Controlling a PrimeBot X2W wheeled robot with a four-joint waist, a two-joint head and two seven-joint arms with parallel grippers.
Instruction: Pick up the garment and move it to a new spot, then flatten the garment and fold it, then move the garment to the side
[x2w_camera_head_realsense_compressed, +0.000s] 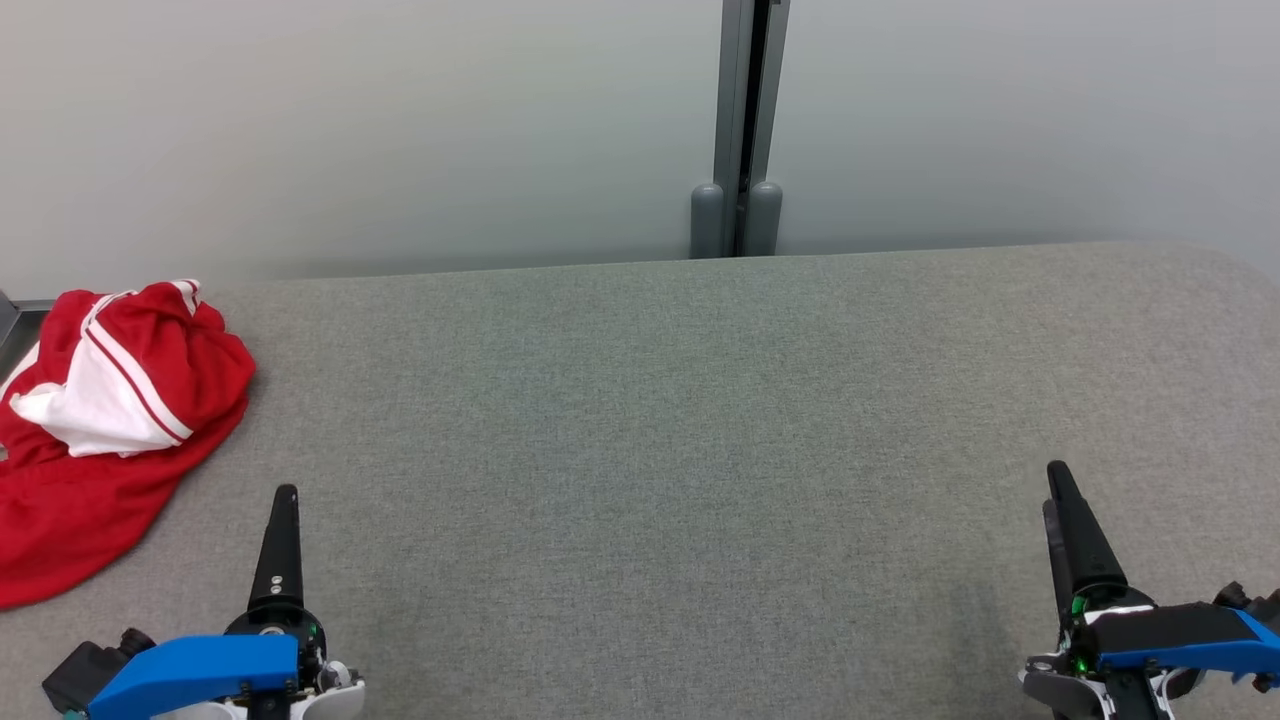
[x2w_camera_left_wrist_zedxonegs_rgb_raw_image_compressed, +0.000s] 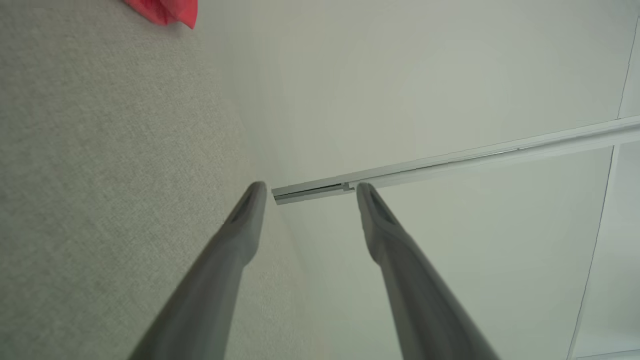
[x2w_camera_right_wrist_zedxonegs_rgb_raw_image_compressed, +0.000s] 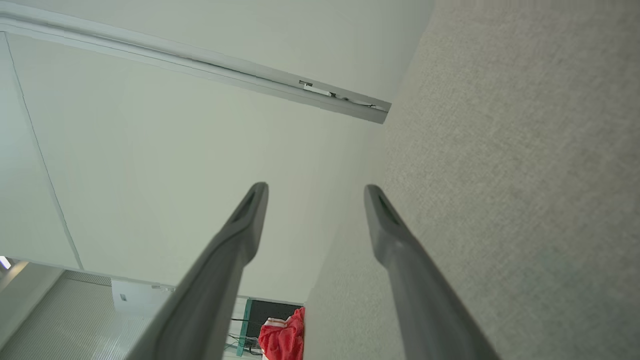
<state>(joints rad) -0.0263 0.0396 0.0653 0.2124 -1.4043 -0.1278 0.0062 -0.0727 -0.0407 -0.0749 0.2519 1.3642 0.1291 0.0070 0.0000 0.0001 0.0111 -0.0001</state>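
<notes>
**Grippers spread and empty, garment heaped at the left end**

Nearest you, the left gripper (x2w_camera_left_wrist_zedxonegs_rgb_raw_image_compressed: 307, 189) sits low over the near left of the table (x2w_camera_head_realsense_compressed: 640, 470), its two fingers parted with nothing between them. The right gripper (x2w_camera_right_wrist_zedxonegs_rgb_raw_image_compressed: 315, 187) mirrors it at the near right, likewise spread and empty. Both point away from you and stand well apart from each other. You can read this as a ready stance: with the jaws wide, either one can come down over fabric without a separate opening move.

Past the fingertips, plain grey cloth runs across the middle of the table. That stretch looks like your room for laying the piece out flat.

Farther back, at the left end, lies the garment (x2w_camera_head_realsense_compressed: 110, 400). It is red with a white panel and thin stripes, crumpled into a heap, and its lower edge trails toward you and out past the left of the head view. It lies near the left gripper but does not touch it, and it is well apart from the right one. So the left arm looks the natural one for the first pick, and no step of the job looks done yet.

Behind the far edge stands a pale wall (x2w_camera_head_realsense_compressed: 400, 120) with a grey post (x2w_camera_head_realsense_compressed: 745, 130).
</notes>
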